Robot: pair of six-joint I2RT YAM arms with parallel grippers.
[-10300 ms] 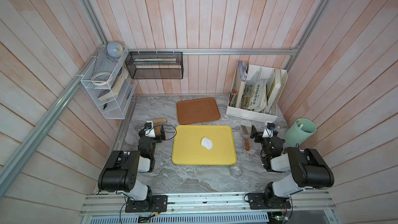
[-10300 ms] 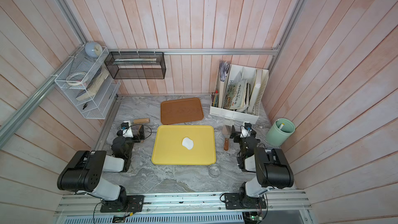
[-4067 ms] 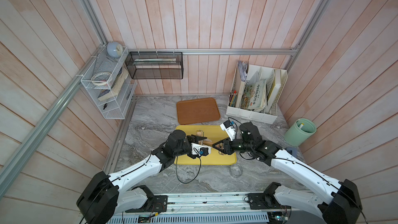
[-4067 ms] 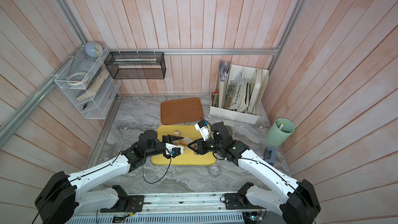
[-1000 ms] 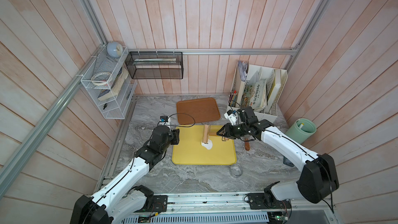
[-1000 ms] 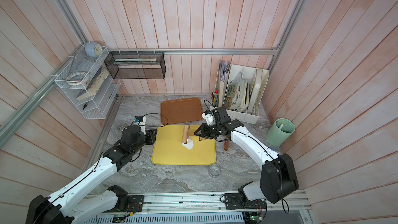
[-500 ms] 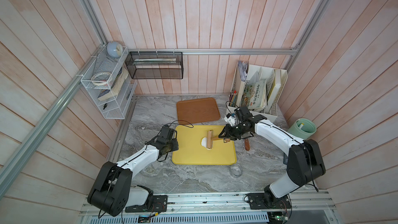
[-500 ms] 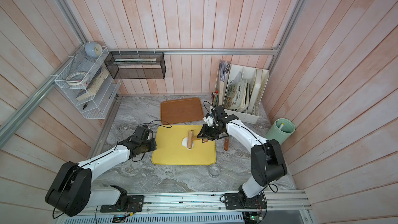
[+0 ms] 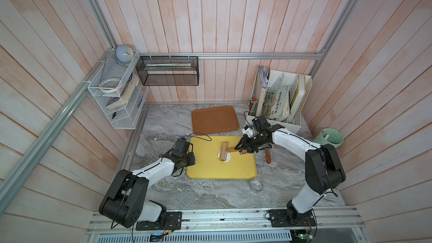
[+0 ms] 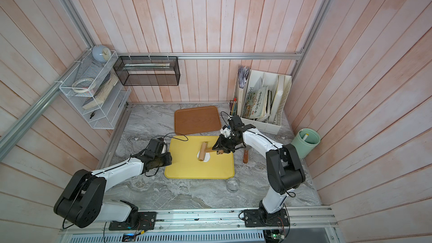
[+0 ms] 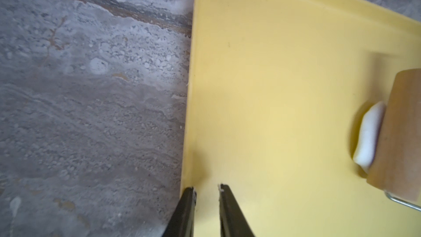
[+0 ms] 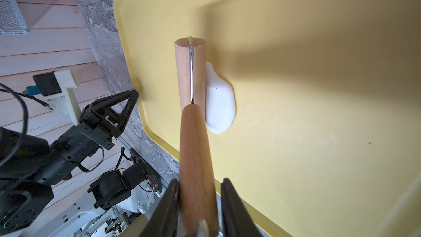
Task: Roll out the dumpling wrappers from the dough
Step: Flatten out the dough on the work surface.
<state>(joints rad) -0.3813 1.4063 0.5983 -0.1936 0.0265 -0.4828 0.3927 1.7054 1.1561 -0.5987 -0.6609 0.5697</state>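
The dough (image 9: 228,158) (image 10: 207,158), a small white blob, lies mid-way on the yellow tray (image 9: 222,171) (image 10: 198,171). A wooden roller (image 9: 223,151) (image 10: 202,151) rests across it and covers its middle. My right gripper (image 9: 240,148) (image 12: 199,185) is shut on the roller's handle (image 12: 196,147); the dough (image 12: 219,101) bulges out beside the drum. My left gripper (image 9: 190,157) (image 11: 206,189) sits at the tray's left rim (image 11: 189,110), jaws narrowly apart astride it. The dough (image 11: 369,137) lies farther in. No dumpling wrappers are in view.
A brown tray (image 9: 214,120) lies behind the yellow one. A brown-handled tool (image 9: 268,156) lies right of the tray and a small glass dish (image 9: 256,184) sits at its front right corner. A file organiser (image 9: 278,106), green cup (image 9: 328,137) and wire shelves (image 9: 117,99) line the edges.
My left gripper came down to the tray's left rim and its jaws narrowed. The right arm turned the roller and set it across the dough, to the right of where it lay before.
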